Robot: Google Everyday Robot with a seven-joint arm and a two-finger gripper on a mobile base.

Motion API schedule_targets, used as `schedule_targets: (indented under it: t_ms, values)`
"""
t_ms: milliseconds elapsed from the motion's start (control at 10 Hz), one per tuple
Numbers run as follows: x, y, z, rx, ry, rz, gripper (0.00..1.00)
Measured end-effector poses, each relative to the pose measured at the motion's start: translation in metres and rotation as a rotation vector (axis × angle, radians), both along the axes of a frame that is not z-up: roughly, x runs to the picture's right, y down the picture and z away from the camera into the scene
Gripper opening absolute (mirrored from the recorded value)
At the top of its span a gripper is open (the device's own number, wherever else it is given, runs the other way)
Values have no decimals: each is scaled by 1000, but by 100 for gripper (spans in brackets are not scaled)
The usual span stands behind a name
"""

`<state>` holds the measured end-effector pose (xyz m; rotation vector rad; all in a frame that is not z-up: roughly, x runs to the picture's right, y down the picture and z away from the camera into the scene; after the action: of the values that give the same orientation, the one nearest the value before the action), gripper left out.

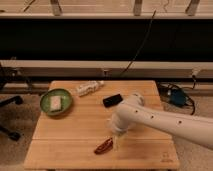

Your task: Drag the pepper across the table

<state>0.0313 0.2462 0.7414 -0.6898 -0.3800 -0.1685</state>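
The pepper [103, 146], small, dark red-brown and curved, lies on the light wood table [75, 130] near the front edge, a little right of the middle. My white arm comes in from the right and bends down over it. My gripper [117, 141] points down at the pepper's right end. I cannot tell whether it touches or grips the pepper.
A black phone [112, 100] lies just behind the arm. A green bowl [56, 102] with a pale block in it stands at the back left. A white crumpled object [89, 88] lies at the back edge. A small mark [165, 157] is near the front right corner.
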Motion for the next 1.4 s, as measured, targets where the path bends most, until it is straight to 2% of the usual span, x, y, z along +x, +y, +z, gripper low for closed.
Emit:
schedule_targets:
  t_ms: [400,1400]
  values:
    - [0,6,9,1,-17,-28,80]
    - [2,12,28,15,-32,-50,80]
